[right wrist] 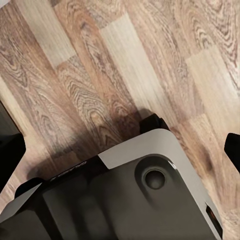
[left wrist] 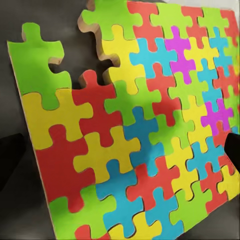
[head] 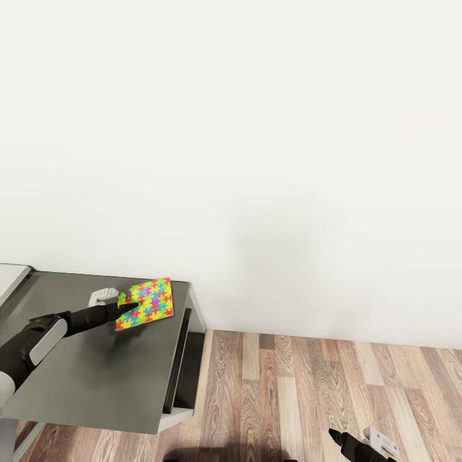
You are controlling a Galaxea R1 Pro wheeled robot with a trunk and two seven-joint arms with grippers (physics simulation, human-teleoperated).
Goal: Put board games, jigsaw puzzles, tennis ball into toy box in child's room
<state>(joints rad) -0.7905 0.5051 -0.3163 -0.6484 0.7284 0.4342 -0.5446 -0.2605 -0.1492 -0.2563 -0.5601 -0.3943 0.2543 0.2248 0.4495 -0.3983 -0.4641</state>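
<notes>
One jigsaw puzzle (head: pixel 146 303), a square of yellow, pink, blue and green interlocking pieces, lies at the far end of a low dark grey cabinet (head: pixel 96 372). A piece is gone from one corner. My left gripper (head: pixel 128 310) reaches over the puzzle's near-left edge. In the left wrist view the jigsaw puzzle (left wrist: pixel 135 130) faces the camera, and the dark fingertips (left wrist: pixel 10 150) stand wide apart at the frame's two sides, so the gripper is open. My right gripper (head: pixel 343 441) hangs low over the wooden floor, open and holding nothing.
A white wall rises close behind the cabinet. A pale grey edge (head: pixel 11 277) shows at the far left. Wooden floor (head: pixel 321 385) spreads to the right of the cabinet. The right wrist view looks down on the robot's grey base (right wrist: pixel 130 200).
</notes>
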